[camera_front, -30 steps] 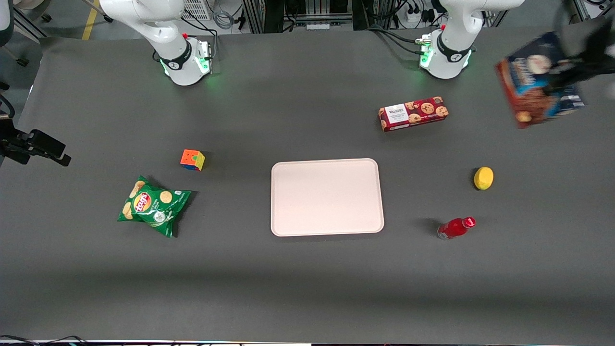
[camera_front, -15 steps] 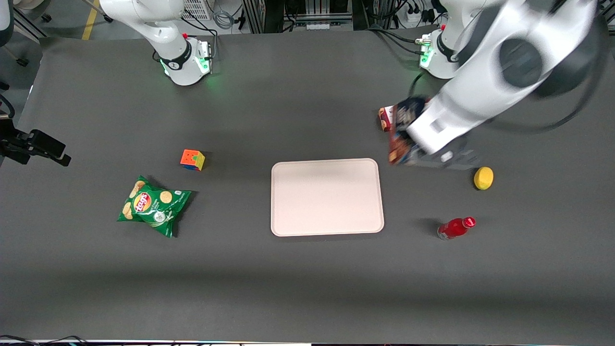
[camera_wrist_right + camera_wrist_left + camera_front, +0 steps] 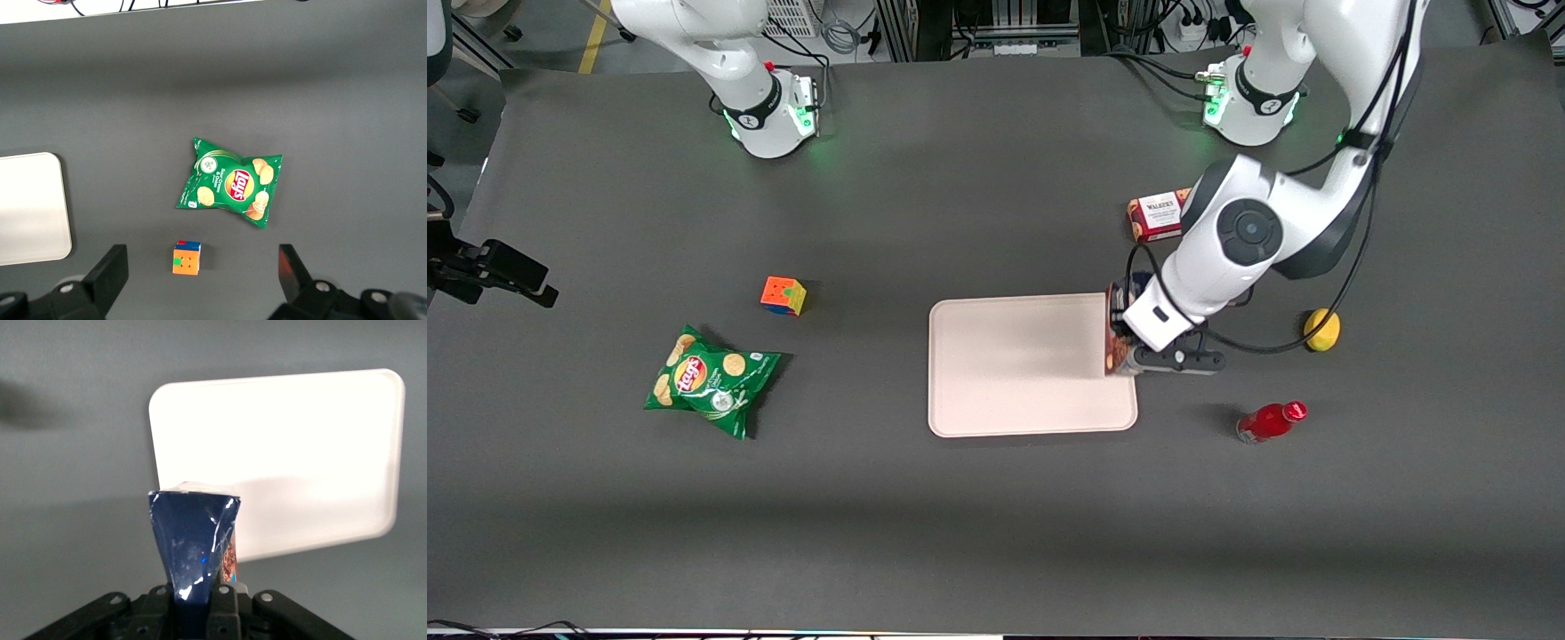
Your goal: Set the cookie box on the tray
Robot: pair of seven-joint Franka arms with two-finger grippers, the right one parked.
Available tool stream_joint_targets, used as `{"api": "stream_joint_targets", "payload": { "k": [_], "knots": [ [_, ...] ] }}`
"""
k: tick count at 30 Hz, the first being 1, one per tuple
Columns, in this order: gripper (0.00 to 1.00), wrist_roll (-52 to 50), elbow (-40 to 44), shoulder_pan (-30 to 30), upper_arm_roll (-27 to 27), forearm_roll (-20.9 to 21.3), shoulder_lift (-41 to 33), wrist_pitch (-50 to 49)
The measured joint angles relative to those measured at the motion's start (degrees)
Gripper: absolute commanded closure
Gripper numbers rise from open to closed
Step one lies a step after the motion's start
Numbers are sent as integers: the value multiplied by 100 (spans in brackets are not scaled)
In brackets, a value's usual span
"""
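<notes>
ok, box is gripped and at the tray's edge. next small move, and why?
Probably carry it a little farther over the tray before lowering. The gripper, jaws shut on the cookie box, holds it over the tray's edge toward the working arm's end, so releasing here might leave the box straddling the rim.

Readable text, by item:

- Chip bag (image 3: 710, 381), green, on the table at about 9 o'clock from the tray (image 3: 1014, 418): brand logo "Lay's" on its face, legible also in the right wrist view (image 3: 231, 189).
- Red box (image 3: 1156, 218), at about 1 o'clock from the tray, partly covered by the arm: print on its white label too small to read.
- Cookie box (image 3: 193, 540), held by the gripper (image 3: 197, 603): no legible text.
</notes>
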Motion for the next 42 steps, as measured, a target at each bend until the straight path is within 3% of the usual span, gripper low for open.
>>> {"api": "stream_joint_targets", "payload": {
  "k": [5,17,20,21,22,37,42],
  "knots": [
    [100,-355,-11,0,-1,467,340,445],
    [98,-757,-9,-27,-20,1004,591,757],
    [16,-799,-9,-37,-22,1121,602,784],
    [4,-804,-9,-38,-22,1139,605,792],
    [0,-804,-9,-39,-23,1150,607,799],
    [0,-920,72,-33,-22,1208,556,791],
    [0,-952,212,-25,-20,1214,382,380]
  ]
}}
